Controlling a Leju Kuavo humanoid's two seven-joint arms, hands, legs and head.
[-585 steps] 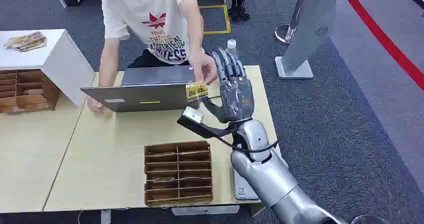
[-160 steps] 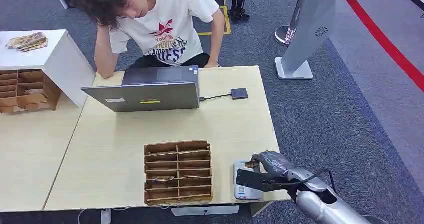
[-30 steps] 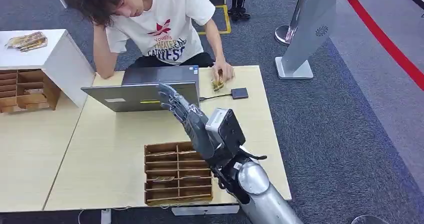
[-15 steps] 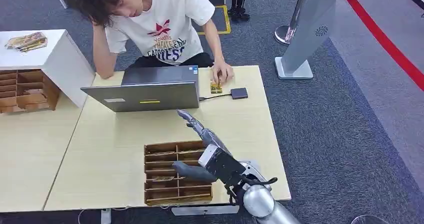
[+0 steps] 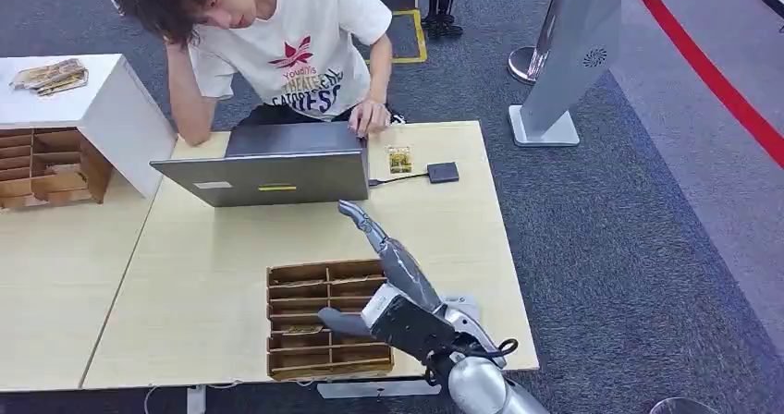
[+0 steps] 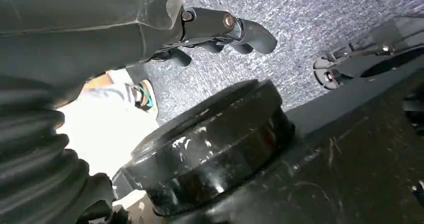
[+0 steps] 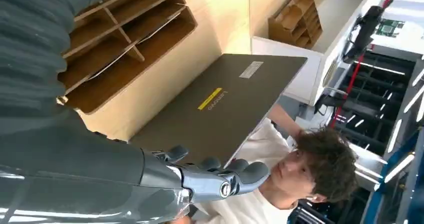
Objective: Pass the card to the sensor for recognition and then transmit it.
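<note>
- Head view: right hand (image 5: 388, 271) reaches over the light wooden worktop (image 5: 213, 275), above the right edge of the wooden divided tray (image 5: 328, 320). Fingers extended and apart, pointing toward the laptop (image 5: 273, 166); thumb out to the side over the tray. Nothing held.
- Head view: card (image 5: 399, 160), yellow-patterned, lies flat on the worktop at the far side, between the laptop's right edge and a small dark adapter (image 5: 443, 172), well apart from the right hand. A thin cable joins the adapter to the laptop.
- Head view: white reader device (image 5: 459, 301) sits on the near right of the worktop, mostly covered by the right arm.
- Head view: person in a white printed T-shirt (image 5: 296, 49) sits behind the laptop, one hand on the laptop's far edge, the other propping the head.
- Head view: white cabinet (image 5: 88, 109) with a second wooden tray stands far left; a grey stand (image 5: 573, 54) is on the carpet beyond the worktop.
- Left wrist view: left hand (image 6: 210, 31) hangs over grey carpet; dark fingers extended, nothing in them.
- Right wrist view: right hand's fingers straight, slightly spread, empty; beyond them the laptop lid with a yellow sticker, the tray's compartments, and the person.
</note>
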